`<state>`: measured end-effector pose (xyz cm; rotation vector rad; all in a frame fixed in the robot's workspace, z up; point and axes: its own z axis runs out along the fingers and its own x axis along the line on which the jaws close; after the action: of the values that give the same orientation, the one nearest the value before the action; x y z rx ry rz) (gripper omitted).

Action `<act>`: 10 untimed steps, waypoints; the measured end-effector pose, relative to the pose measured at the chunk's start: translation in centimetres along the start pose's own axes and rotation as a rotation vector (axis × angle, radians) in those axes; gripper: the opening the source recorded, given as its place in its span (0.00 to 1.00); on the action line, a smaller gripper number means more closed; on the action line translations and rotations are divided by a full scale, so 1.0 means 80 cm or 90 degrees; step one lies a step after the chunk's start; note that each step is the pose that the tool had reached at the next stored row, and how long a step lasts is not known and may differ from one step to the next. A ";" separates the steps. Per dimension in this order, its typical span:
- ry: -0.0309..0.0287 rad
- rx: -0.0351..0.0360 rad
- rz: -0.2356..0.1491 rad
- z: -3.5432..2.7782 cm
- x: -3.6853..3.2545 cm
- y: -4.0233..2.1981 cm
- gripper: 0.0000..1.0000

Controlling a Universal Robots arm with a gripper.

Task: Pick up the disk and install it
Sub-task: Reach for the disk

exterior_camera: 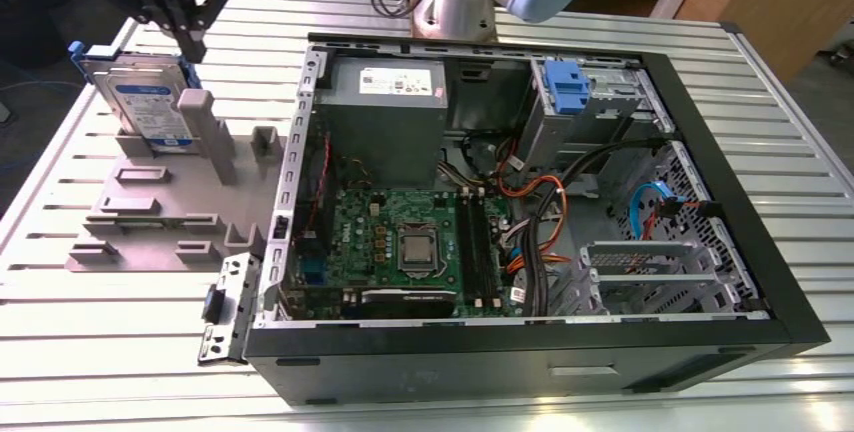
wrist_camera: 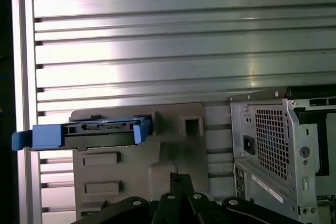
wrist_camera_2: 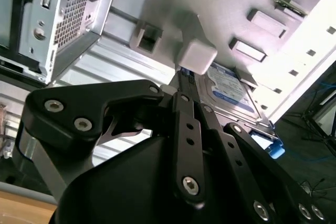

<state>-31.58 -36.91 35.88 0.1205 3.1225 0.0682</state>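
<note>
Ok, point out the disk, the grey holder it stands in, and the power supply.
disk (exterior_camera: 144, 102), exterior view, on its labelled face.
grey holder (exterior_camera: 154, 237), exterior view, on its flat base.
power supply (exterior_camera: 380, 122), exterior view, on its bare grey panel.

A slatted metal table (exterior_camera: 120, 352) is carrying everything; an open black computer case (exterior_camera: 534, 347) is lying on its side across the middle of the slats, its open side facing up, and bare slats are showing around it. To the exterior view's left of the case, just beside it, a flat grey fixture plate (exterior_camera: 147, 217) is resting directly on the slats; the disk (exterior_camera: 147, 102) is standing on edge in the plate's far end. Beyond the case's far wall, the arm's base (exterior_camera: 454, 17) is rising from the table.
</note>
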 end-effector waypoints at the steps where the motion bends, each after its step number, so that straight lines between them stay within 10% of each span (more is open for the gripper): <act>1: 0.0001 -0.0002 0.000 0.0002 0.0030 0.0002 0.11; 10: 0.0006 -0.0005 -0.005 0.0020 0.0208 0.0013 0.11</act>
<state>-33.23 -36.67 35.70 0.1087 3.1236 0.0695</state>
